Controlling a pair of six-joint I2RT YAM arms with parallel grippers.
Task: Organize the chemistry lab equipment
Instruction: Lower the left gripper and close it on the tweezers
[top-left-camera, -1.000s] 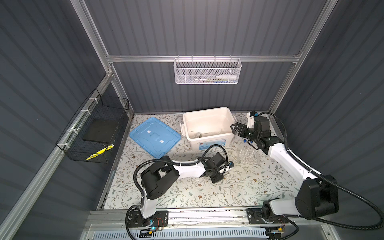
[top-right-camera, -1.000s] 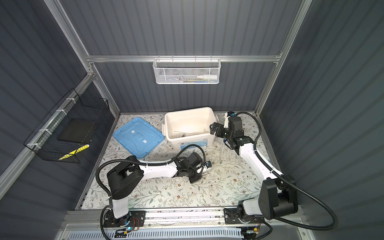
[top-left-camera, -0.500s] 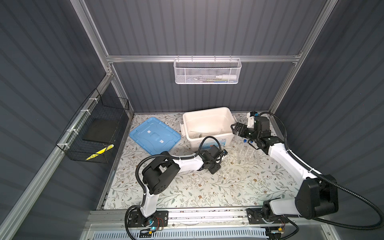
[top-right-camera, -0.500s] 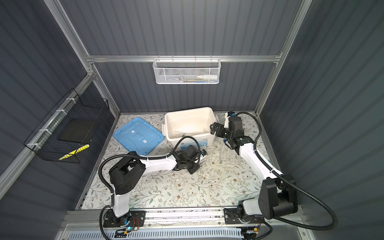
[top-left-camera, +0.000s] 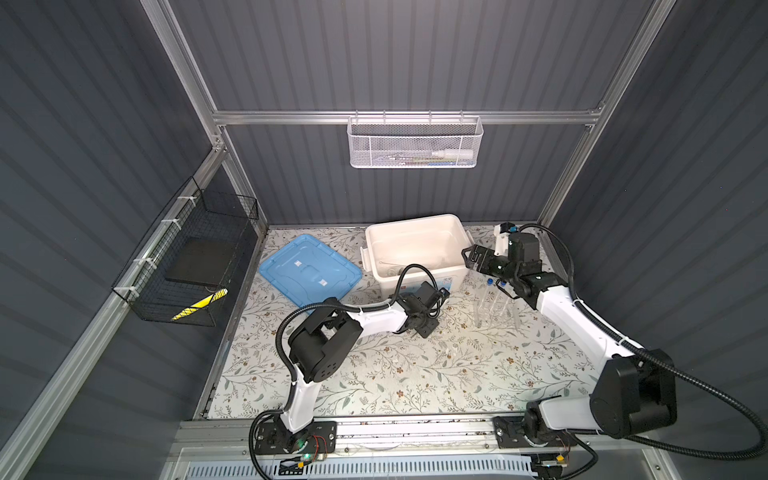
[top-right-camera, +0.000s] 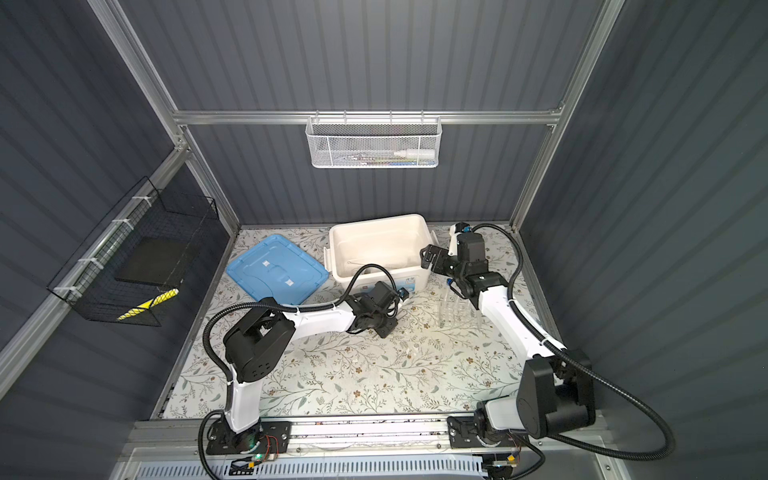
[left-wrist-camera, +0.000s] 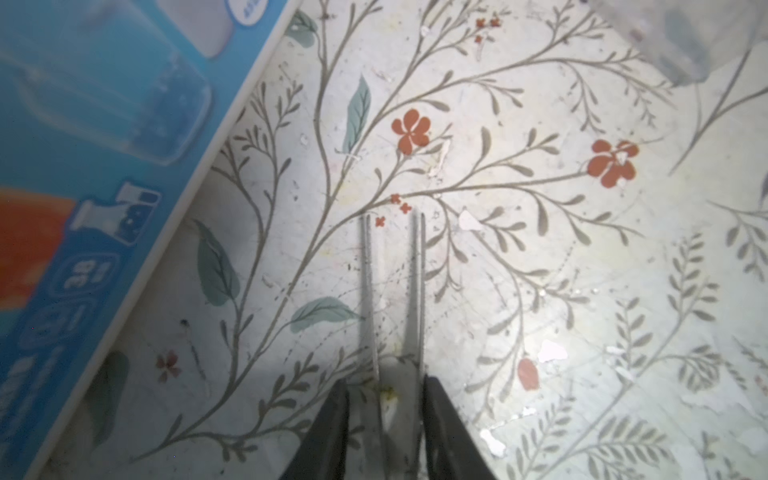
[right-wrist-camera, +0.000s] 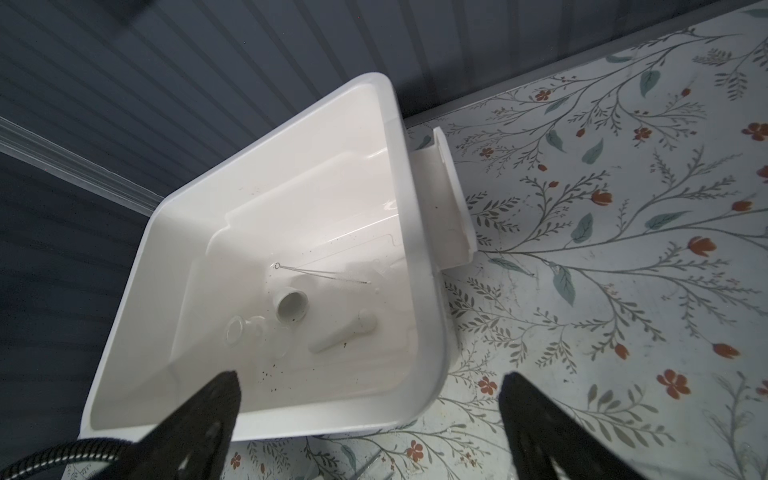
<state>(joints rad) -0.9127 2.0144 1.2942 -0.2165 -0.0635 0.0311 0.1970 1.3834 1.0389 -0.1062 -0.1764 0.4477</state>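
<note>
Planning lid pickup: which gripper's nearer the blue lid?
Left: left gripper is in front of the box, right of the lid; right gripper hovers at the box's far end.

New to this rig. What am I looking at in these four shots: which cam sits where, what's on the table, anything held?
Two robot arms stand on a rail at the front of a floral table. Two pictures come from one overhead camera head and show nearly the same scene. The other two come from a camera on each wrist, looking past that arm's tool. On the table: an open cream box, its blue lid beside it, and a clear rack holding blue-capped tubes. Inside the box lie a white mortar, a pestle and what looks like a clear dish. The right tool is open, holding nothing, at the box's edge. Metal tweezers sit inside the left tool, near the box; whether they are gripped I cannot tell.
</note>
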